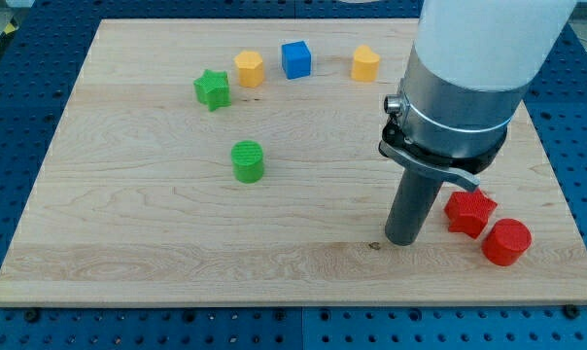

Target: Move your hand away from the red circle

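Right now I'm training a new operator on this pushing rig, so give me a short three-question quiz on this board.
1. True or false: my tip touches the red circle.
2. Which block lies between my tip and the red circle? A) green cylinder B) red star C) blue cube
3. How many yellow blocks are on the wooden board?

Key:
1. False; it stands apart, toward the view's left of the circle.
2. B.
3. Two: one beside the green star, one to the view's right of the blue cube.
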You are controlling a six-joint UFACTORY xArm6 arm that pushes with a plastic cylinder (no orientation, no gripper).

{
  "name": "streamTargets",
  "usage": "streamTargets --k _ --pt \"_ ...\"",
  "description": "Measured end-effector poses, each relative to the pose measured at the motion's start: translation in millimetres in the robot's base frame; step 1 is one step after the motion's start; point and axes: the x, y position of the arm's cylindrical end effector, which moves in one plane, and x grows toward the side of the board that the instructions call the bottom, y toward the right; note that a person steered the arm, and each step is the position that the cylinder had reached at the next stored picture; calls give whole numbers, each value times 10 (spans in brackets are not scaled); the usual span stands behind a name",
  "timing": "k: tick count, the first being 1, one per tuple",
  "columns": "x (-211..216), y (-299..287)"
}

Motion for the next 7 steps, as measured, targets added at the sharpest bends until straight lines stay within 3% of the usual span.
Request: streamTargets --k 3,7 --pt "-193 -441" --pt "-363 -475"
